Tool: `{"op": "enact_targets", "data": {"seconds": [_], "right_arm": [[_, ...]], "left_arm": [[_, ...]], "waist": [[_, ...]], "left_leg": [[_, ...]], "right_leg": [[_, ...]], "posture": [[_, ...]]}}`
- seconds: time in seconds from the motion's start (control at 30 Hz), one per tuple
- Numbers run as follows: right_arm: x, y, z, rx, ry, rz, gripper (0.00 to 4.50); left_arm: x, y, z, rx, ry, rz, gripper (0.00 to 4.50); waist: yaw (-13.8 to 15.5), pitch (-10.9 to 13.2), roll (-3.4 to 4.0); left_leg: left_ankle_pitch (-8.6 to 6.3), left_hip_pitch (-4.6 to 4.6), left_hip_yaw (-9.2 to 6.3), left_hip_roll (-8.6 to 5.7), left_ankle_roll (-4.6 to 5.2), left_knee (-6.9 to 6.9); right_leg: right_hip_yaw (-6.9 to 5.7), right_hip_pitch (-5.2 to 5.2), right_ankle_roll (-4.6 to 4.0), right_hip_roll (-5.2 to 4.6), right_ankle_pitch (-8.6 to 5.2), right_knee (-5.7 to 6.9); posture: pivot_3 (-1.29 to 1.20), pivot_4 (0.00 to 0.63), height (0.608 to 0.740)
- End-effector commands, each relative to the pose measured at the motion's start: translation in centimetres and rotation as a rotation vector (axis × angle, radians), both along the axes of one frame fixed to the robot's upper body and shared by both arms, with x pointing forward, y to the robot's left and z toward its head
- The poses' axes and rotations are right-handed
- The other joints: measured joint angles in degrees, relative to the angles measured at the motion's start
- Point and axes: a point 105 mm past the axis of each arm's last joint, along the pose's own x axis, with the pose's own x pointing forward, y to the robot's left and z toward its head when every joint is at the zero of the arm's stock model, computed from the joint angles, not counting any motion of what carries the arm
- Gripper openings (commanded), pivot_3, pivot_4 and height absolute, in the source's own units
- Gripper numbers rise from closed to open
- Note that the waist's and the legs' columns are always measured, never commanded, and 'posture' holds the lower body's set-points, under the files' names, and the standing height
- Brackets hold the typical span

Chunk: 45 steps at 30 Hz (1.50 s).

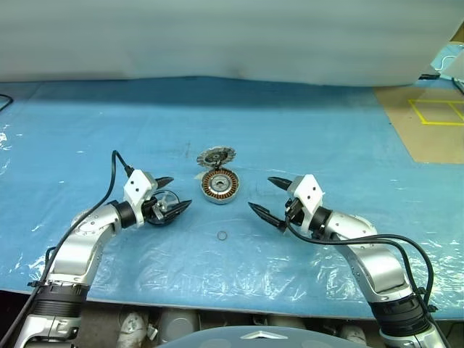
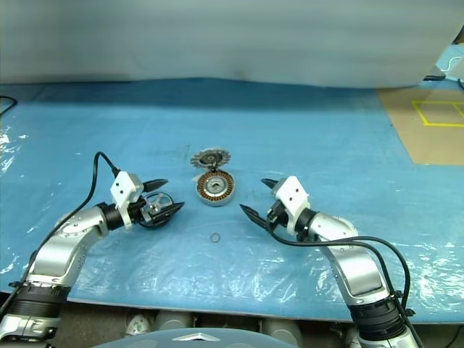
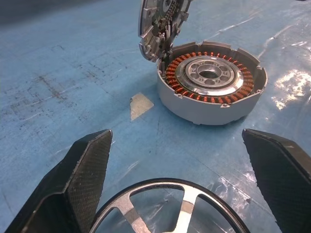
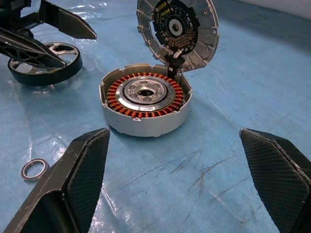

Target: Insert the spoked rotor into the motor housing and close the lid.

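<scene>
Spoked rotor (image 4: 44,63), small round silvery metal wheel, lies flat on blue sheet between wide-open left gripper (image 1: 168,202) fingers, ungrasped. Grey round motor housing (image 1: 219,187), copper windings exposed, sits just right; ribbed lid (image 1: 216,156) upright. Right gripper (image 1: 271,201) open, empty, opposite side.

Readable text: none on any object.
Lid (image 4: 187,34): circuit board inside, markings too small to read.
Housing (image 4: 146,104): no label visible.
Desk (image 1: 326,138): no writing.
</scene>
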Motion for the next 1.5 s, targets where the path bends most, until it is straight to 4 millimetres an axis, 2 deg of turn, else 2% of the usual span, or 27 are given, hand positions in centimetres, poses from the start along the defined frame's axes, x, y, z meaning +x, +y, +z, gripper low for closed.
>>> {"op": "enact_targets", "data": {"seconds": [0.03,0.43,0.67,0.77,0.83,0.97,1.13,1.27,1.5], "right_arm": [[-0.1,0.2,0.6,0.005,-0.027,0.010,4.46],[-0.4,0.0,1.1,0.016,-0.010,0.016,4.46],[0.1,0.5,3.9,-0.002,0.002,0.076,4.46],[0.6,1.0,5.6,-0.090,0.037,0.155,4.46],[0.2,1.6,6.1,-0.203,0.053,0.269,4.46],[0.0,2.5,6.1,-0.452,0.052,0.477,4.46],[-0.2,5.1,6.3,-0.539,0.044,0.706,4.46],[1.2,6.4,5.2,-0.669,-0.006,0.791,4.46],[4.0,8.3,3.9,-0.716,-0.064,0.839,4.46]], "left_arm": [[0.2,-0.3,0.9,0.006,-0.040,-0.019,4.50],[0.0,-0.9,1.4,0.005,-0.048,-0.036,4.50],[-0.3,-0.9,1.8,0.005,-0.050,-0.032,4.50],[-0.6,-1.1,2.1,0.001,-0.052,-0.034,4.50],[-0.7,-1.5,2.4,-0.007,-0.056,-0.036,4.50],[-0.8,-2.2,2.6,-0.019,-0.057,-0.033,4.50],[-0.7,-2.7,2.8,-0.032,-0.063,-0.027,4.50],[-0.7,-2.7,2.7,-0.037,-0.065,-0.019,4.50],[-0.7,-2.2,2.4,-0.029,-0.084,0.012,4.50]], "waist": [[0.00,0.00,0.00],[0.00,0.00,0.00],[-0.03,0.00,0.00],[-0.11,0.01,0.02],[-0.02,0.02,0.02],[-0.01,0.02,0.05],[-0.09,0.02,0.05],[-0.09,0.02,0.04],[-0.17,0.02,0.04]], "left_leg": [[0.00,0.00,0.00,0.00,0.00,0.01],[0.00,0.00,0.00,0.01,0.00,0.04],[0.00,0.01,0.00,0.01,0.00,0.12],[0.00,0.05,-0.01,0.02,0.00,0.19],[0.00,0.07,-0.01,0.01,0.00,0.30],[0.00,0.10,-0.02,0.07,0.00,0.38],[0.00,0.00,-0.01,0.09,0.01,0.62],[-0.01,-0.02,0.00,0.11,0.02,0.75],[0.00,-0.15,0.00,0.12,0.02,0.84]], "right_leg": [[0.00,0.00,0.00,0.00,0.00,0.00],[0.00,0.00,-0.01,0.00,0.01,0.03],[0.01,0.00,-0.05,0.00,0.03,0.09],[0.02,0.01,-0.07,0.00,0.04,0.17],[0.05,0.01,-0.07,0.00,0.04,0.30],[0.03,0.05,-0.09,0.02,0.03,0.39],[0.06,-0.06,-0.10,0.01,0.03,0.61],[0.05,-0.13,-0.16,0.01,0.04,0.79],[0.05,-0.21,-0.21,0.01,0.07,0.81]], "posture": [[0.00,0.150,0.740],[0.00,0.150,0.740],[0.00,0.150,0.740],[0.00,0.150,0.740],[0.00,0.150,0.740],[0.00,0.150,0.740],[0.00,0.150,0.740],[0.00,0.150,0.740],[0.00,0.150,0.740]]}}
